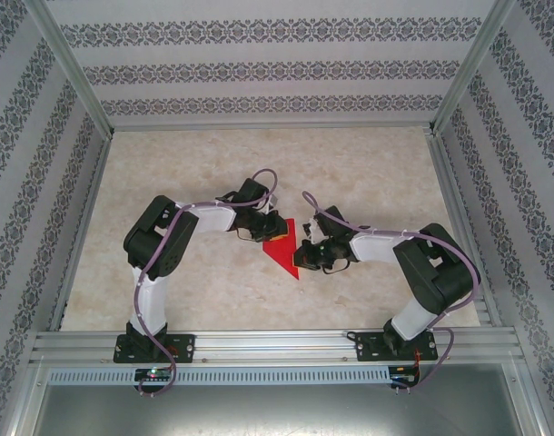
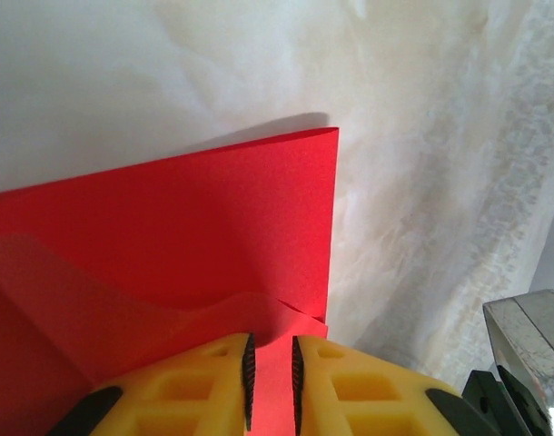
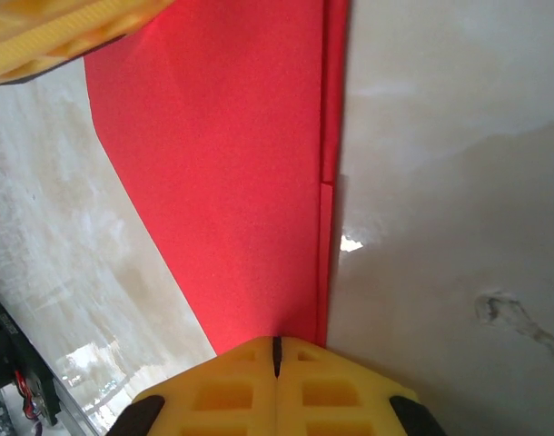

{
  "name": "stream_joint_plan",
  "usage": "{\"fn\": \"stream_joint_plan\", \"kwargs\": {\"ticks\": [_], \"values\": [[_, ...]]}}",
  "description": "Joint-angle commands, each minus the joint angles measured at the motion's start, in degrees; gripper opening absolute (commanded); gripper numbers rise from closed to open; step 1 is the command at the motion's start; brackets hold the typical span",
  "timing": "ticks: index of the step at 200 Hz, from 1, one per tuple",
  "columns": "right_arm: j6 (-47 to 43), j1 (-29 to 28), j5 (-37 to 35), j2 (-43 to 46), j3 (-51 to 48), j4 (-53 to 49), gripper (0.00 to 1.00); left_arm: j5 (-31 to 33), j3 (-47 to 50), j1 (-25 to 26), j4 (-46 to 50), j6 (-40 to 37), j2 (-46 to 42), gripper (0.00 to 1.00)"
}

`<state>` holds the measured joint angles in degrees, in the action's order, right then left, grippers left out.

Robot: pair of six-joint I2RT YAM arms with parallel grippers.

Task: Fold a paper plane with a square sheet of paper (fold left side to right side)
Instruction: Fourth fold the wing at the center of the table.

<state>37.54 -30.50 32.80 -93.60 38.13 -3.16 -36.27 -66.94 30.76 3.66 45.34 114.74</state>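
While you weighed the next fold, the square sheet of paper [image 1: 283, 247] lay flat at the middle of the surface [image 1: 368, 182], already narrowed to a red wedge. Its long axis ran from a broad end on the far side to a point aimed at the near edge, leaning slightly to the right. One long edge was straight and faced the right arm.

Your left end effector [image 2: 270, 352] sat at the broad end. Its fingers were parted by a narrow slit, wider than a thin sheet needs, with red paper showing in the gap and a lifted flap just beyond them. I judged it was not clamping the paper.

Your right end effector [image 3: 277, 345] was fully closed on nothing. Its joined tips rested at the narrow end, right on the straight edge, where the right wrist view showed a doubled strip of paper.

Each arm therefore had one end of the wedge within reach. A left-to-right fold would turn on that straight edge, so your left arm was better placed to carry the flap across while the right pinned the crease.
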Motion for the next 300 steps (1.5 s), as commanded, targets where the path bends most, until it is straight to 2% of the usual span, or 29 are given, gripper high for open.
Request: {"fn": "stream_joint_plan", "kwargs": {"ticks": [1, 41, 83, 218, 300], "values": [[-1.40, 0.07, -5.46, -3.14, -1.93, -8.34, 0.00, 1.78, 2.48, 0.36, -0.32, -2.18, -5.47, 0.22], [-2.18, -0.17, -6.53, -4.20, -0.88, -9.72, 0.00, -2.64, 9.32, 1.94, -8.64, -1.47, -9.00, 0.12], [-2.91, -0.37, -6.67, -5.06, -0.08, -10.69, 0.00, -6.06, 11.36, 5.26, -15.76, -0.53, -7.52, 0.08], [-3.81, -1.75, -7.57, -5.71, 1.24, -13.86, 0.00, 0.46, 11.56, 5.10, -13.25, -0.06, -1.89, 0.04], [-5.39, -1.93, -8.45, -5.54, 1.68, -17.11, 0.00, 3.24, 8.61, 0.11, -8.77, -4.89, 0.00, 0.04]]}}
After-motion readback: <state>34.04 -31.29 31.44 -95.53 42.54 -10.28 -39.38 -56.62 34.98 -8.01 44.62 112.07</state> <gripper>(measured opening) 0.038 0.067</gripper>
